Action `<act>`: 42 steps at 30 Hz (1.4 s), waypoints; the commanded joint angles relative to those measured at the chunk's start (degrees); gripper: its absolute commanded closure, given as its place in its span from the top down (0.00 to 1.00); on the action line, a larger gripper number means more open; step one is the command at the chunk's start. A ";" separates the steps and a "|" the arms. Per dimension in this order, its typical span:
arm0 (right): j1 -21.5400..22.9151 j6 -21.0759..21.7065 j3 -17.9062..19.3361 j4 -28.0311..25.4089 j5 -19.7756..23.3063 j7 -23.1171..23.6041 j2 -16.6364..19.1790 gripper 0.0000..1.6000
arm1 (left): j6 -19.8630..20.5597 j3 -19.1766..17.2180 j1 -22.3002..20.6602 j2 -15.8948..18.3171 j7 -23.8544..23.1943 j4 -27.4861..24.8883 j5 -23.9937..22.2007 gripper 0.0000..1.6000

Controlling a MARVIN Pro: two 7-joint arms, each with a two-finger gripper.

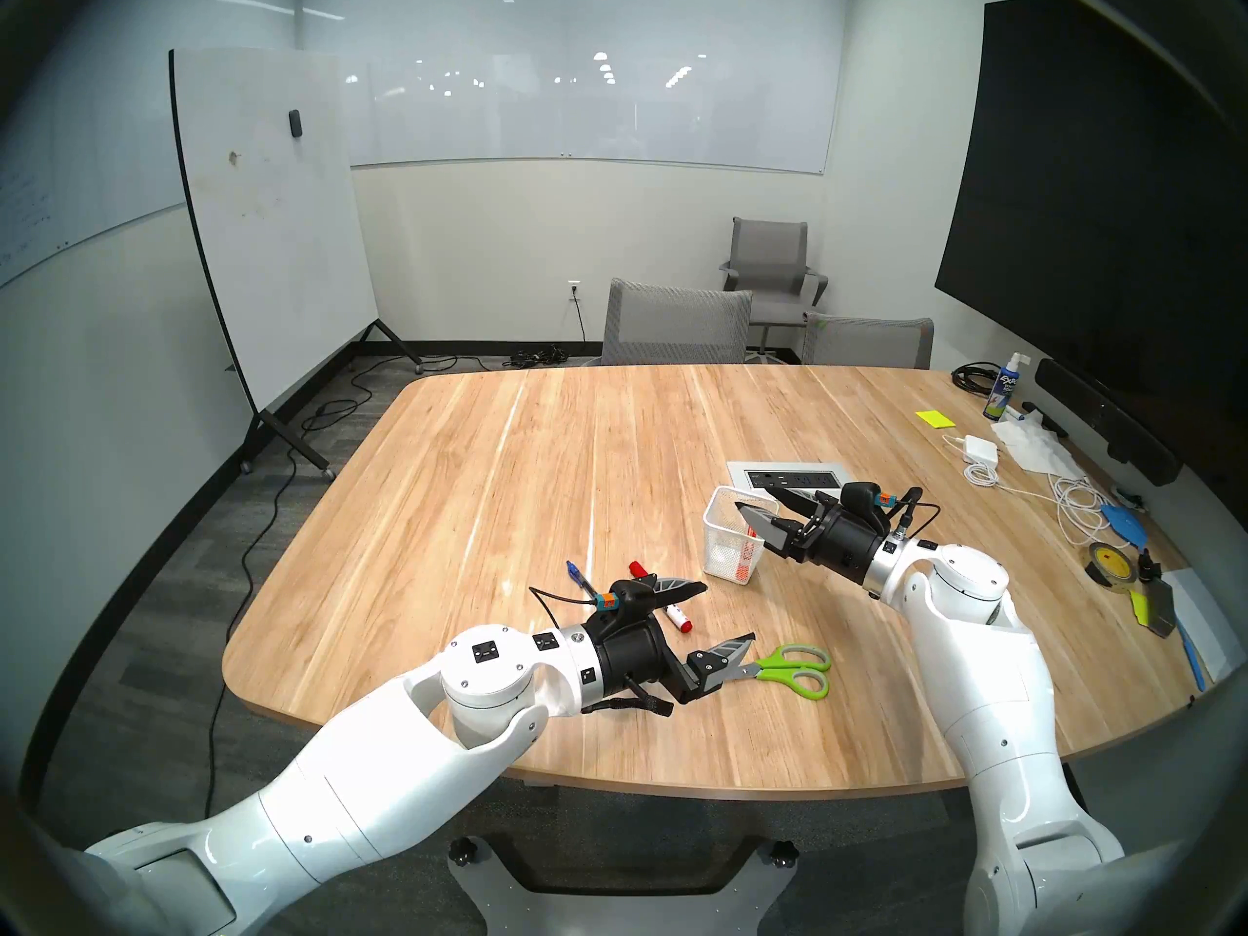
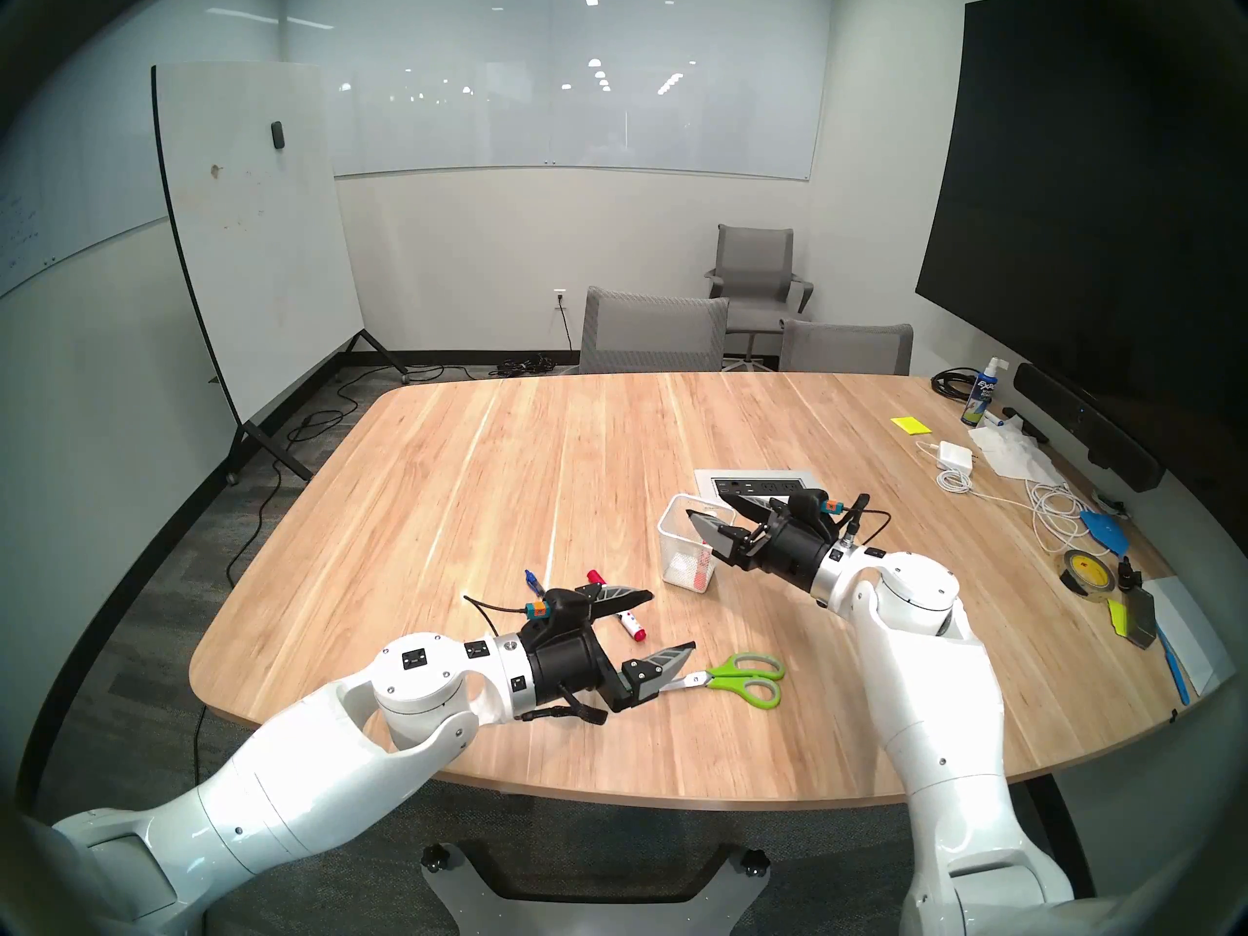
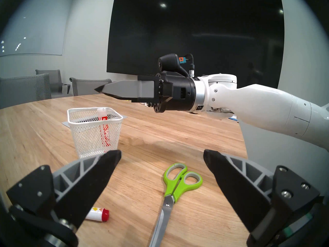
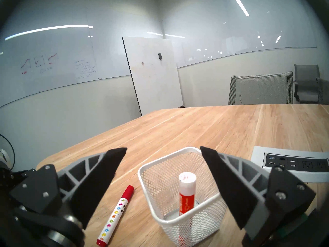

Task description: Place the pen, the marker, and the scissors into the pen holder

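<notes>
A glue stick (image 4: 187, 193) stands inside the pen holder (image 4: 156, 170), leaning against its wall, its white cap just below the rim; the first deposit therefore looks complete. The right hand (image 1: 760, 506) hovers level over the holder's mouth with its jaws spread wide and nothing between them, as the right wrist view confirms: both fingers frame the holder and neither touches the glue stick.

Three items remain on the desk (image 1: 608, 441). The scissors (image 3: 175, 186) lie flat and closed, green handles pointing away from the left hand (image 3: 162, 155), blades toward it. That hand hangs just above the desk with its jaws fully spread and empty, the scissors lying between and below its fingers. A white marker (image 4: 115, 212) with red ends lies beside the holder, partly hidden under the left hand in the head views, and the blue pen (image 1: 579, 577) lies just beyond it, toward the desk's left side.

Step in hand, by judgement: release of the glue stick into the holder, with roughly a third of the task done. The next move likely calls for the right hand to clear the holder's rim without tipping the light mesh cup, and for the left hand to lower and close across the scissors near the pivot, where the flat blades offer little to grip. The scissors would then need turning upright, blades down, before entry into the holder.
</notes>
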 commanded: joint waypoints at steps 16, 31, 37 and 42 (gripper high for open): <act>-4.06 6.11 4.08 -8.20 2.23 7.42 5.46 0.81 | -0.10 0.11 -0.01 0.16 1.29 -1.78 1.03 1.00; -8.55 6.58 7.36 -11.04 1.63 14.92 10.57 0.86 | 2.00 -2.43 3.70 6.41 7.16 -10.01 4.24 1.00; -7.37 7.42 7.52 -8.70 0.86 16.44 12.58 0.89 | 0.88 -5.07 6.97 10.66 9.29 -14.06 4.80 1.00; -6.03 7.20 6.93 -6.79 0.42 18.41 14.33 0.94 | 0.87 -7.10 9.00 12.86 10.99 -15.96 4.45 1.00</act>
